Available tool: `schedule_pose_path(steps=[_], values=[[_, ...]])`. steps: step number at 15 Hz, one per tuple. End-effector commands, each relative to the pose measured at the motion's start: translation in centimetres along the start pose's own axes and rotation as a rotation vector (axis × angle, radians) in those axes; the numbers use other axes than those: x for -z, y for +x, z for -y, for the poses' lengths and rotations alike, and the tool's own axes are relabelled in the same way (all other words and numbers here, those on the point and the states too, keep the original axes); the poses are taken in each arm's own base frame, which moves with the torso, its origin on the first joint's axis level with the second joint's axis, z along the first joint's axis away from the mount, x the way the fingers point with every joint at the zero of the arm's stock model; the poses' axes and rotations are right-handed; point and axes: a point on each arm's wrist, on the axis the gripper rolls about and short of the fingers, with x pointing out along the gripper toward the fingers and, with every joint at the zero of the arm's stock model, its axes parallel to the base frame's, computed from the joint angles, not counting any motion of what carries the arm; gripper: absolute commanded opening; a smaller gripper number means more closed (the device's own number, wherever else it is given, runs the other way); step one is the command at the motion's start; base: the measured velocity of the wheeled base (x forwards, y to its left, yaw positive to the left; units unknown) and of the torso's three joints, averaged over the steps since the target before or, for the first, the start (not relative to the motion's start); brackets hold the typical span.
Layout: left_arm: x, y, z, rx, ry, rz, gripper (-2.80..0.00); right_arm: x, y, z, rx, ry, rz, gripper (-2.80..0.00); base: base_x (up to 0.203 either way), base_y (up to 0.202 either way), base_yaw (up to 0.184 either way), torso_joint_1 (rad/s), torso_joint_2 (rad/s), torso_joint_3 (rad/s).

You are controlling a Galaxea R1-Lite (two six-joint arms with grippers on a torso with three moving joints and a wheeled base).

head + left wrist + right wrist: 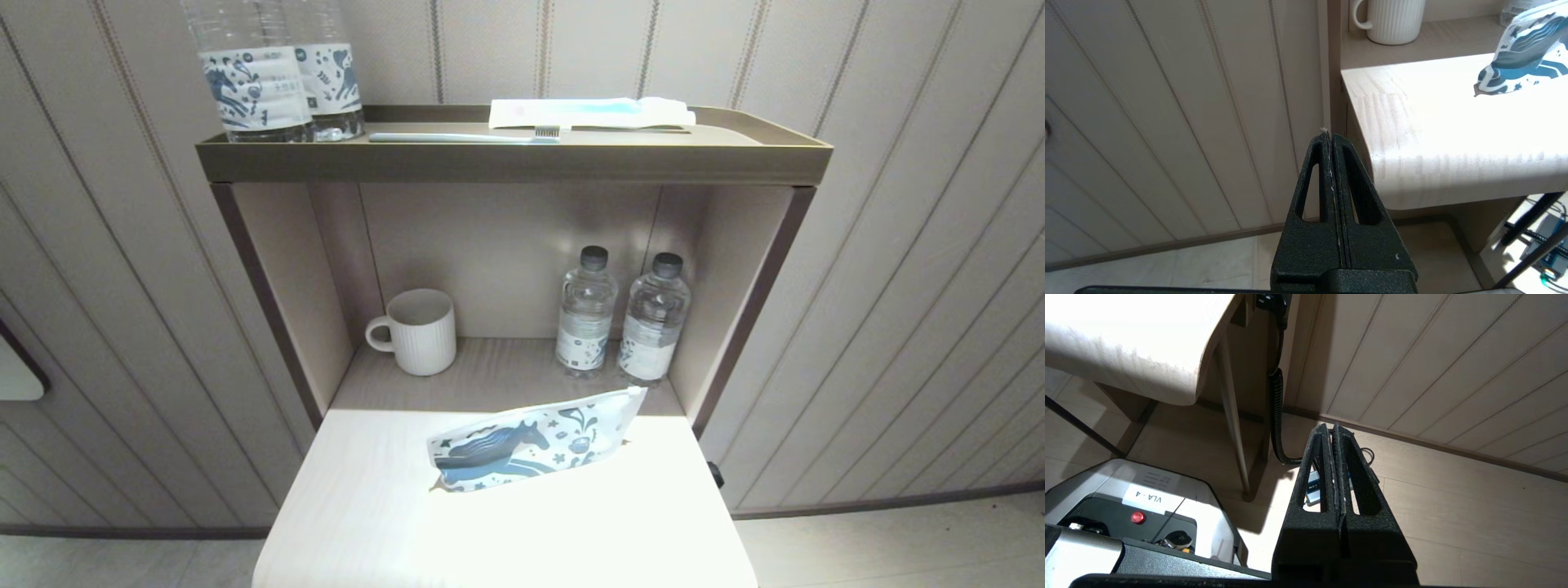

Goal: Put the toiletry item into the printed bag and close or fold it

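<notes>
The printed bag (531,443), white with a blue horse, stands on its edge on the pale table top (367,506), leaning toward the shelf; its end also shows in the left wrist view (1527,53). A toothbrush (461,137) and a white and blue toothpaste tube (592,112) lie on the top shelf. Neither arm shows in the head view. My left gripper (1329,136) is shut and empty, low beside the table's left edge. My right gripper (1331,426) is shut and empty, below the table on its right, over the floor.
A white ribbed mug (418,331) and two small water bottles (624,322) stand in the lower shelf niche. Two large horse-label bottles (277,69) stand on the top shelf's left. A black cable (1276,412) hangs by the table leg. The robot base (1143,506) is below.
</notes>
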Motion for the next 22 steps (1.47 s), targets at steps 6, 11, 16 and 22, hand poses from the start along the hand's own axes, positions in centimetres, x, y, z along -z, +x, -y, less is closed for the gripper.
schedule_pose_path(steps=[6,11,16,22], values=[[0.1,0.1,0.0,0.002,0.006,0.009,-2.80,0.3,0.4,0.2,0.076,0.018,0.052,-2.80,0.000,0.000,0.000,0.000,0.00,0.000],[0.0,0.1,0.0,-0.002,-0.003,0.010,-2.80,0.5,0.7,0.5,0.170,0.057,0.124,-2.80,0.000,0.000,0.000,0.000,0.00,0.000],[0.1,0.1,0.0,-0.006,0.008,0.008,-2.80,1.3,0.6,0.5,-0.081,0.029,0.095,-2.80,0.000,0.000,0.000,0.000,0.00,0.000],[0.1,0.1,0.0,-0.011,0.000,0.010,-2.80,2.4,-1.1,0.0,0.141,0.098,0.290,-2.80,0.000,0.000,0.000,0.000,0.00,0.000]])
